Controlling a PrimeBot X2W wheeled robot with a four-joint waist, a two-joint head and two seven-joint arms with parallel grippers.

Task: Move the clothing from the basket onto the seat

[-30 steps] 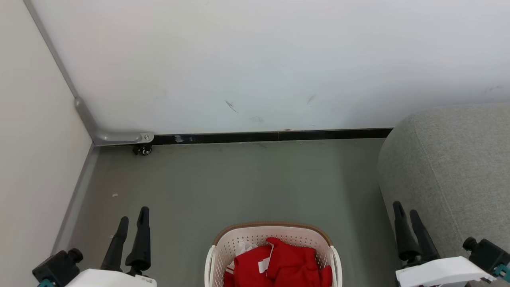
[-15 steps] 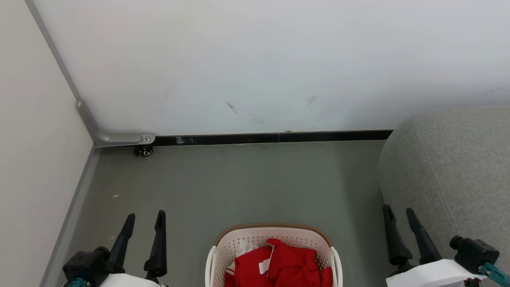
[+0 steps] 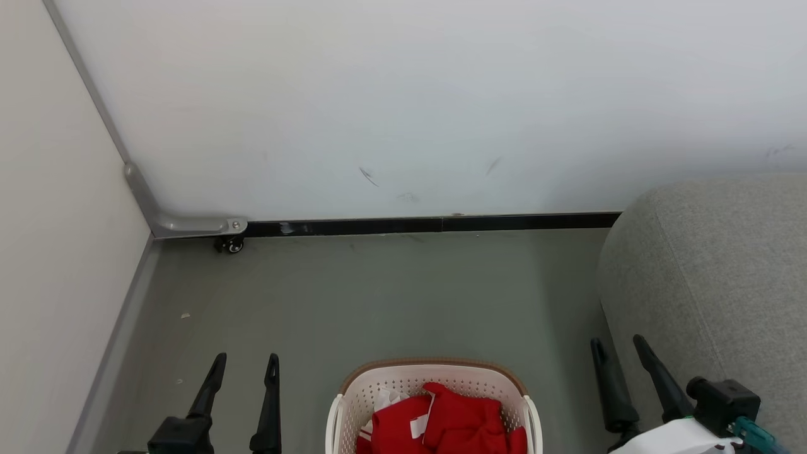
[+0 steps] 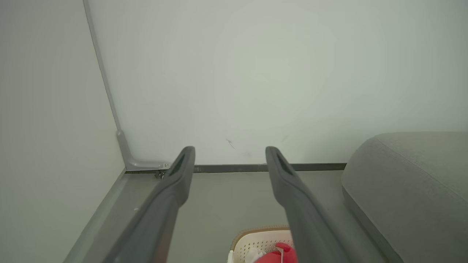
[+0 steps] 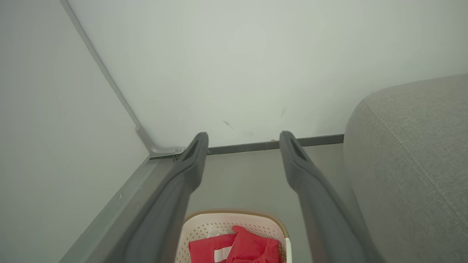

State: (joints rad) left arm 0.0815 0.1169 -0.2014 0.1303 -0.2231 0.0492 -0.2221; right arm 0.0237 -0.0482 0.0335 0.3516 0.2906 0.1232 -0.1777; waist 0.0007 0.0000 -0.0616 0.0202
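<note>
I saw 1 basket (image 3: 435, 365) on the near floor (image 3: 378, 296) holding the red clothing (image 3: 444, 421), 1 grey seat (image 3: 712, 271) to its right. My 2 pincers, left gripper (image 3: 246, 358) and right gripper (image 3: 616, 342), flanked it, spread wide, empty.

My head camera gives me a bright, sharp picture under soft, even light, with just a faint shadow on the floor (image 3: 567, 296) at the foot of the seat (image 3: 712, 265). Both wrist cameras look dimmer with a greenish-grey cast. The fingers (image 4: 177, 182) of the left gripper (image 4: 230, 149) and of the right gripper (image 5: 244, 134) go soft and blurred toward the bottom edge, close to the lens.
</note>
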